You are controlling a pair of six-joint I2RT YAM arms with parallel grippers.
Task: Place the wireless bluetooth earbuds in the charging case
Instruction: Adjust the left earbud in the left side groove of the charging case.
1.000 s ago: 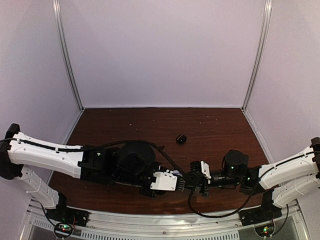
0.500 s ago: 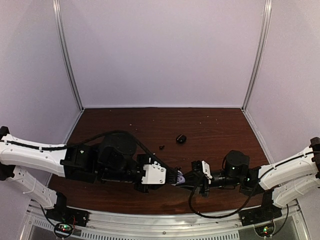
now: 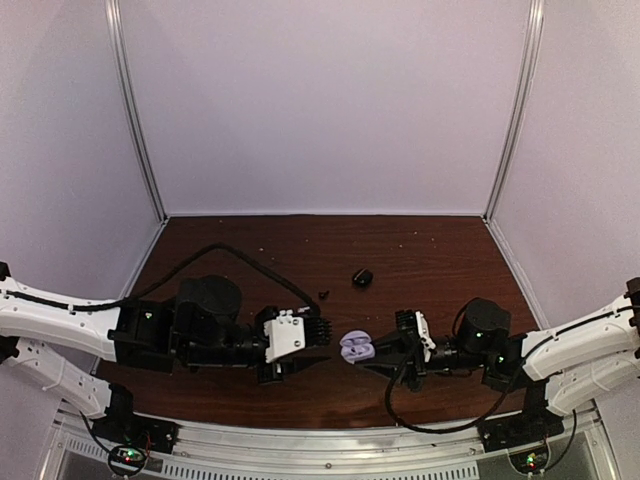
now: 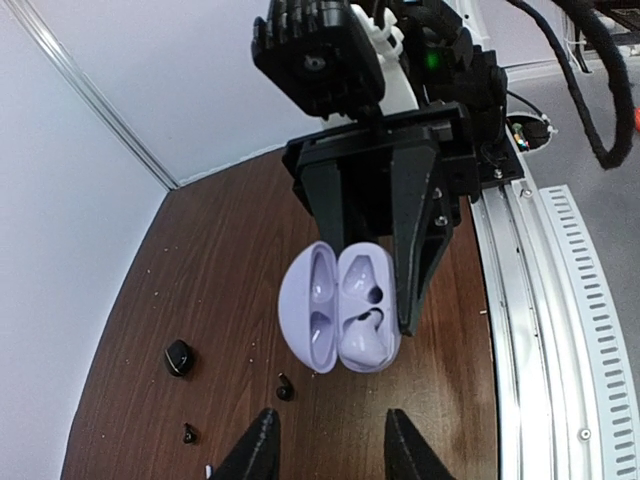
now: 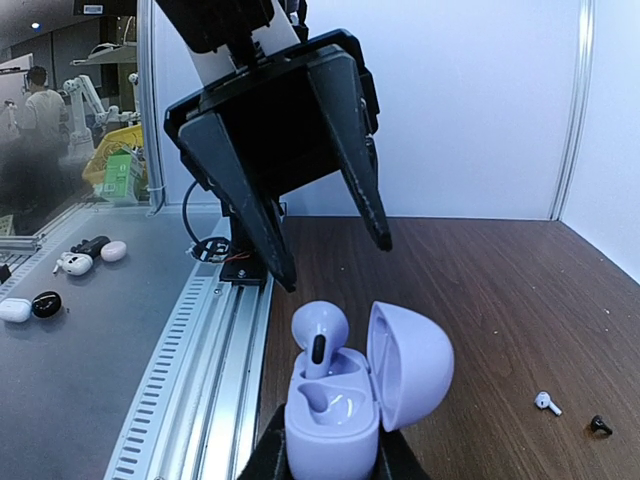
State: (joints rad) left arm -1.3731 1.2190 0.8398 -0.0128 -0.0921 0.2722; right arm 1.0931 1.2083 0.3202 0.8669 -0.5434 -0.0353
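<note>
My right gripper [image 3: 368,354] is shut on the base of an open lavender charging case [image 3: 355,346], lid hinged back. In the right wrist view the case [image 5: 335,415] holds one lavender earbud [image 5: 320,335] standing in its far slot, head sticking up; the near slot is empty. The left wrist view shows the same case [image 4: 340,308] and earbud [image 4: 366,338]. My left gripper [image 3: 322,333] is open and empty, a short way left of the case, also shown in the right wrist view [image 5: 335,260]. A white earbud [image 5: 546,403] and black earbuds [image 4: 285,387] [image 4: 189,433] lie loose on the table.
A closed black case [image 3: 362,278] lies on the brown table beyond the grippers, also in the left wrist view [image 4: 179,357]. A small black earbud [image 3: 323,294] lies left of it. The metal rail [image 5: 215,350] runs along the table's near edge. White walls enclose the table.
My left gripper has drawn back to the left, away from the lavender case, and now stands open and empty. The right gripper has risen slightly with the case.
</note>
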